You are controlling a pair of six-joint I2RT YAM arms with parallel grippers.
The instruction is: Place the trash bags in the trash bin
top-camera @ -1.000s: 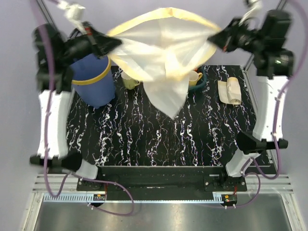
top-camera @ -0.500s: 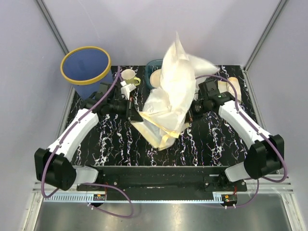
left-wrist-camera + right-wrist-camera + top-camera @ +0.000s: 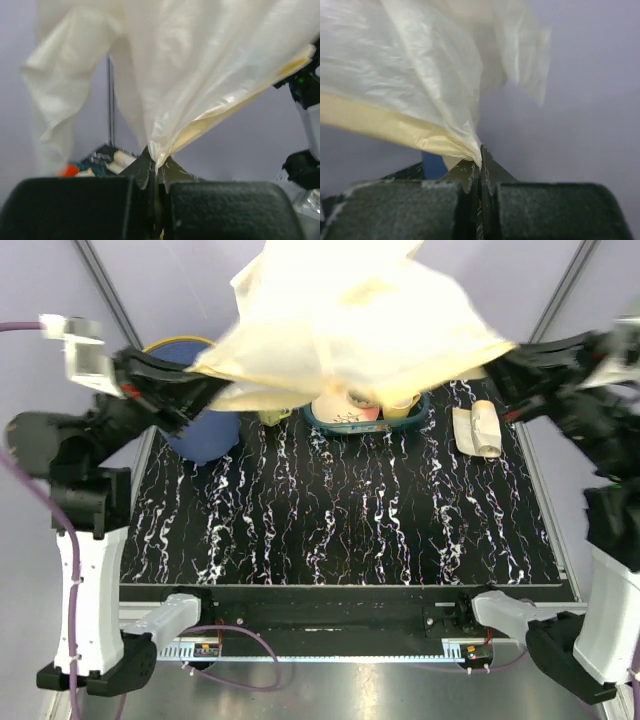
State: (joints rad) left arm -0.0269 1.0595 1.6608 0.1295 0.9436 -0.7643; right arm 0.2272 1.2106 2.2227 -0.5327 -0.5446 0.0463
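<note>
A large cream-white trash bag (image 3: pixel 350 315) hangs stretched high over the back of the table, held at two corners. My left gripper (image 3: pixel 212 390) is shut on its left corner, and in the left wrist view the film (image 3: pixel 200 65) rises from the closed tips (image 3: pixel 156 161). My right gripper (image 3: pixel 500 358) is shut on the right corner (image 3: pixel 405 65), pinched at the tips (image 3: pixel 480 156). The blue trash bin (image 3: pixel 205 435) with its yellow rim stands at the back left, mostly hidden by the bag and left arm. A small pale bundle of trash bags (image 3: pixel 478 428) lies on the table at the back right.
A teal oval basket (image 3: pixel 345 424) with mugs and a plate sits at the back centre, partly under the bag. A cream-yellow mug (image 3: pixel 272 417) peeks out beside the bin. Metal frame posts (image 3: pixel 105 285) rise at both back corners.
Half a second ago both grippers held the bag a little lower. They have since swung up and apart, and the bag now billows high across the back.
</note>
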